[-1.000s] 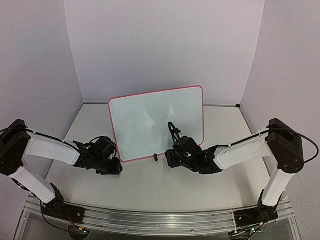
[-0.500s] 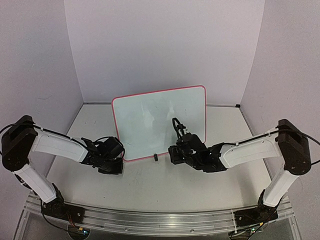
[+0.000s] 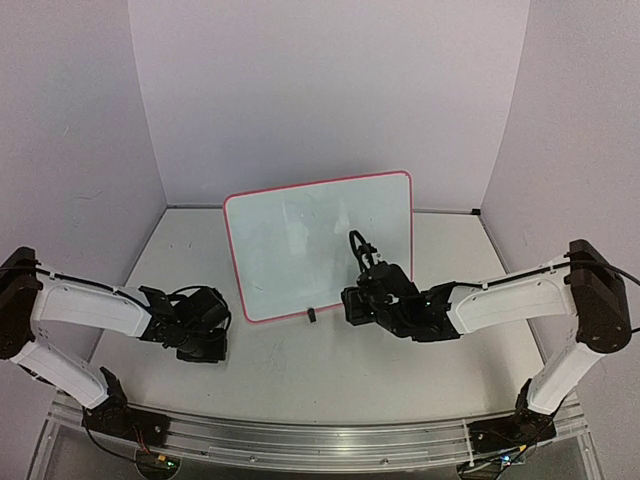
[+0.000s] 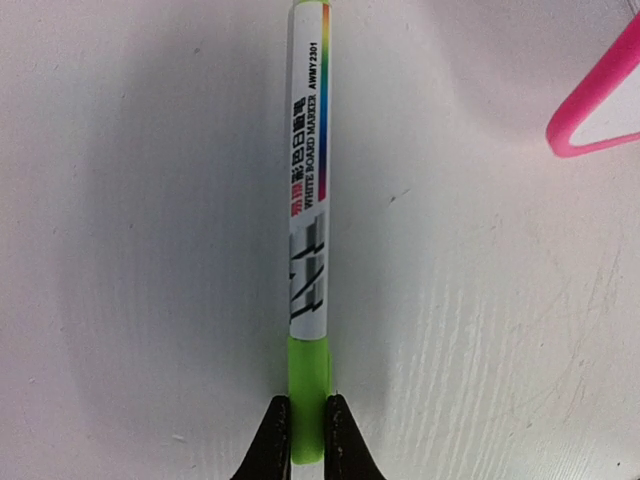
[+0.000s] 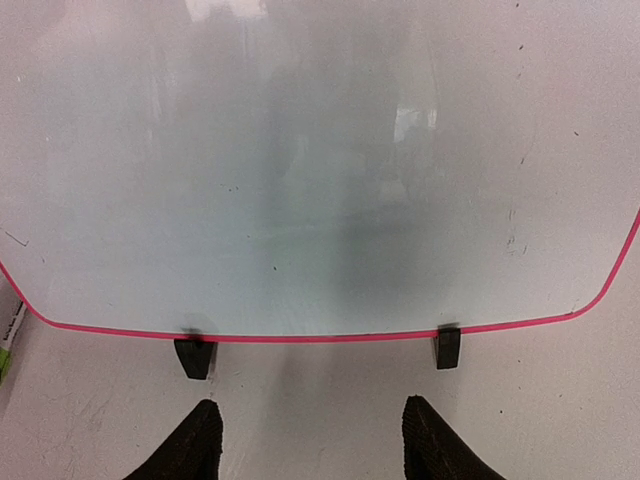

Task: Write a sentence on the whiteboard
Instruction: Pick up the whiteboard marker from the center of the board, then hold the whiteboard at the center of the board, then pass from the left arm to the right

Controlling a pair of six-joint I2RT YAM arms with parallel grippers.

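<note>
The whiteboard (image 3: 318,243) stands tilted on its stand at mid-table, white with a pink rim; no sentence shows on its face (image 5: 300,170). My left gripper (image 4: 308,408) is shut on the green end of a white marker (image 4: 310,200) that lies on the table, pointing away from me. The board's pink corner (image 4: 598,100) shows at the upper right of the left wrist view. From above, the left gripper (image 3: 203,338) sits left of the board. My right gripper (image 5: 310,418) is open and empty just before the board's bottom edge, also in the top view (image 3: 354,302).
Two black stand clips (image 5: 195,357) (image 5: 447,348) hold the board's lower rim, straight ahead of the right fingers. White walls enclose the table at the back and both sides. A metal rail (image 3: 320,440) runs along the near edge.
The left gripper has shut on the marker and drawn back left, away from the board. The board has shifted slightly right. The right gripper has edged right and closer to the board.
</note>
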